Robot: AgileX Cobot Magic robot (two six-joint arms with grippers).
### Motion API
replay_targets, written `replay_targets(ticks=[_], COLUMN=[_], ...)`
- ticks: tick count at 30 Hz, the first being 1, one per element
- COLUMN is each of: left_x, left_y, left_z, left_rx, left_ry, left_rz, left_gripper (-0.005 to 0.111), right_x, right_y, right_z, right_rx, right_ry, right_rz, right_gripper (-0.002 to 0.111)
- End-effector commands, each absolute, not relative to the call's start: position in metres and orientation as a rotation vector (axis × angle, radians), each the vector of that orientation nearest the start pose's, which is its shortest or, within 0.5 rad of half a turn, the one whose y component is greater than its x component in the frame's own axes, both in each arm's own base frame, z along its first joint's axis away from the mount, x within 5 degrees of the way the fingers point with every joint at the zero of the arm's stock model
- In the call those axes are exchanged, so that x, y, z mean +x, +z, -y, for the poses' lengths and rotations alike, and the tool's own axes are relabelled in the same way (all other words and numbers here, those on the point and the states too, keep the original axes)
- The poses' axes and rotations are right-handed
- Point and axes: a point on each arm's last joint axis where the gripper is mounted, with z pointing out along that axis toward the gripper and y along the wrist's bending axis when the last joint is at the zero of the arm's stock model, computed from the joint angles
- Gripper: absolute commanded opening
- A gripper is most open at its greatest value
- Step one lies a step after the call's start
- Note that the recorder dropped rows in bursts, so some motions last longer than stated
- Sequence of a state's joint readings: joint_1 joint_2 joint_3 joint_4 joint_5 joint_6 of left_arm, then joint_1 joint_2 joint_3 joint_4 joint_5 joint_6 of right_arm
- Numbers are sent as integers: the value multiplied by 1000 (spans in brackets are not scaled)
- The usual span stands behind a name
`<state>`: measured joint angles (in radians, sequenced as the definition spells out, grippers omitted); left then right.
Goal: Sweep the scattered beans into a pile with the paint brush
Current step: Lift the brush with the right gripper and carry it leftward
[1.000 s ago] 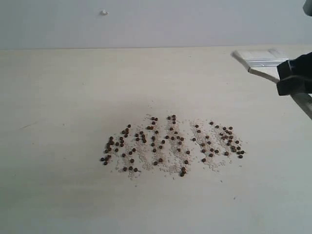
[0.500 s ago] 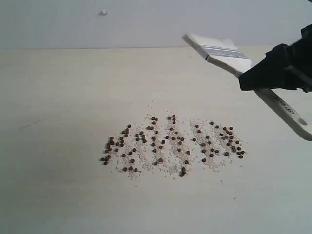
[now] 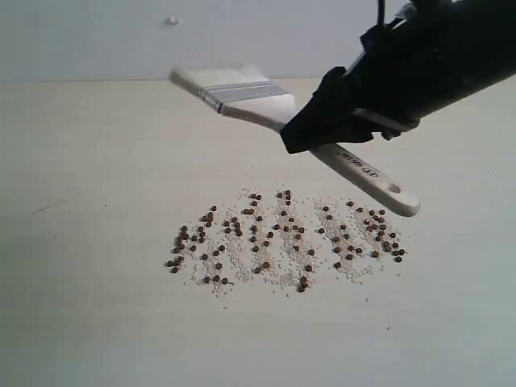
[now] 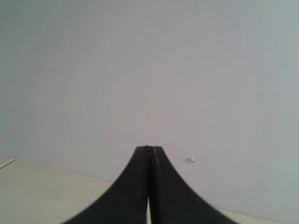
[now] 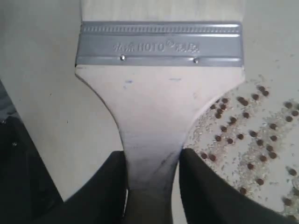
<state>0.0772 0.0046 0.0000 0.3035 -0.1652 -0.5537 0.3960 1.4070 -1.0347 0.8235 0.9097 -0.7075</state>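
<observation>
- Dozens of beans (image 3: 282,238) scattered on the table (image 3: 97,161), at 6 o'clock from the airborne paint brush (image 3: 242,95).
- Right fingers (image 5: 205,186) clamp its handle; left fingers (image 4: 163,186) clenched, empty.
- Risk: a steep, fast stroke could flick beans outward, not together.

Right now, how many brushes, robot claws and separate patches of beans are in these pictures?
Paint brush: 1
Grippers: 2, the left gripper shut on nothing, the right gripper clamped on the brush's handle
Patches of beans: 1, holding dozens, too many to count exactly
Total: 4
</observation>
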Motion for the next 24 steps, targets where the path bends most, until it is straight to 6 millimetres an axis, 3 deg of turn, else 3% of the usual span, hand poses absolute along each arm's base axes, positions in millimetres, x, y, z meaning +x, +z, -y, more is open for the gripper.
replay_targets(ticks=[1,3,8,15,19,24], left_x=[53,52,49,37,30,42], left_y=[230,236,241,261,269,292], left_z=[1,3,5,11,12,3], left_rx=[-136,-91,-259,-155,-111,-190], left_ry=[-142,-132,-434,-529,-537,-404], left_rz=[-1294,-1228,-1152,-910,-798,-911], left_gripper=[0,0,0,0,0,0], right_x=[242,246,255,258,261,262], right_y=[289,287,285,286,292,299], right_z=[-175,-179,-184,-185,-185,-185], right_rx=[-988,-1005,-1003,-1017,-1040,-1061], right_ry=[926,924,927,927,885,877], right_rz=[-2411,-2419,-2424,-2420,-2400,-2385], right_gripper=[0,0,0,0,0,0])
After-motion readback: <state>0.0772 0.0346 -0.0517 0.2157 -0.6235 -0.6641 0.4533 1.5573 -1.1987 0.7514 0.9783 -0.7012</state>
